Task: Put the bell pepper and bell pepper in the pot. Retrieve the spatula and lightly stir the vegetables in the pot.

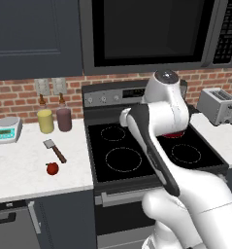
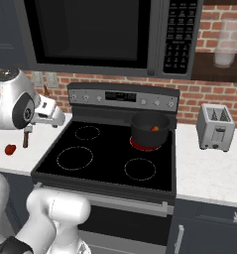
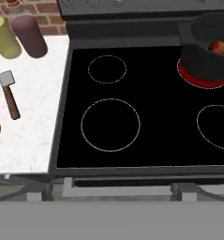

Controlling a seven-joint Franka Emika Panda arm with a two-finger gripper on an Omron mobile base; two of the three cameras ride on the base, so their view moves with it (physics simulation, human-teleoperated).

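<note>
The small dark pot (image 2: 149, 130) on the glowing red burner held one orange-red pepper (image 2: 154, 128). Left of the pot, well apart, lay the bright red pepper (image 1: 52, 168) near the brown-handled spatula (image 1: 55, 150). The claw was spread wide.

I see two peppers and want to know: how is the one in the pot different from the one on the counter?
The pepper in the pot looks orange-red; the pepper on the counter is bright red. One sits inside the pot on the stove; the other lies in the open near the spatula. Both are small and roundish.
</note>
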